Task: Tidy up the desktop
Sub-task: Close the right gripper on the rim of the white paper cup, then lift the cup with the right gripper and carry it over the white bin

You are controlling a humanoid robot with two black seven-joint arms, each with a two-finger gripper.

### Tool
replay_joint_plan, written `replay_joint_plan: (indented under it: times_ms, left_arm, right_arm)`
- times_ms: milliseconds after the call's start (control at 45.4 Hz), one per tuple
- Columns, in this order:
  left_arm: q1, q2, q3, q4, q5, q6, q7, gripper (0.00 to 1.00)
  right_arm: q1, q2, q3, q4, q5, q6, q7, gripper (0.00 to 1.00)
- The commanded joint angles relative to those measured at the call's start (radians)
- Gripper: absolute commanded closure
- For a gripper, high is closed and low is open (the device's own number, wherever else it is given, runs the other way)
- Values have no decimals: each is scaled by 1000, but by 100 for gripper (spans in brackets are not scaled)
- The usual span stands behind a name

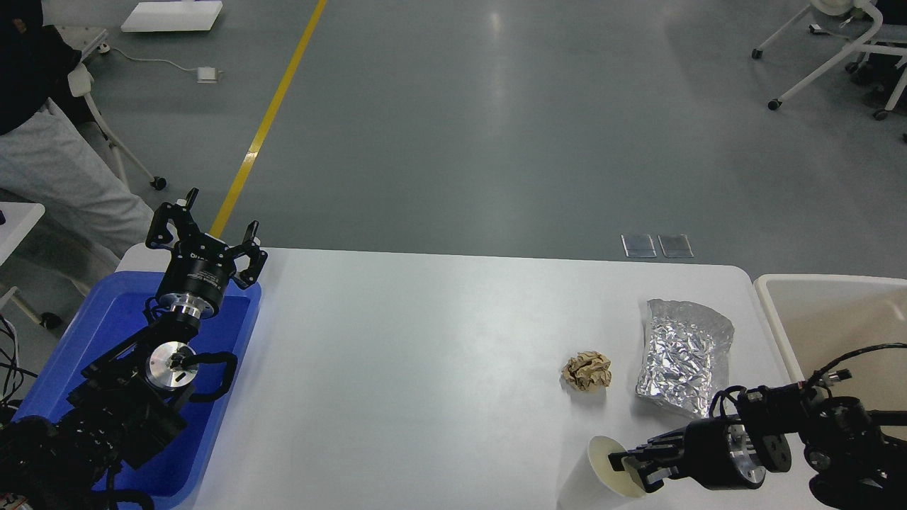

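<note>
The white desktop [425, 354] holds a crumpled brown paper ball [587, 370] and a crinkled silver foil bag [684, 354] at the right. A white paper cup [602, 469] stands tilted at the front right edge, its mouth facing my right gripper. My right gripper [633, 471] is shut on the cup's rim, with one finger inside the mouth. My left gripper [211, 225] is open and empty, raised over the far end of the blue tray [106, 319].
A beige bin [779, 312] stands off the desktop's right edge. The blue tray lies along the left edge under my left arm. A person [49, 156] sits at far left; wheeled chairs [836, 57] stand far right on the floor.
</note>
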Motion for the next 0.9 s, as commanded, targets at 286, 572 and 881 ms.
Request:
replay_joint_plan:
  times_ms: [286,572,881]
  left_arm:
    - [0,0,1,0,0,0,0,0]
    - [0,0,1,0,0,0,0,0]
    - [0,0,0,0,0,0,0,0]
  right_arm:
    - [32,-22,-2,1,-14,15,57,100]
    - [239,-137,-2,38,25,201,40,100]
    - [537,-264,18,82,123,469,44,100]
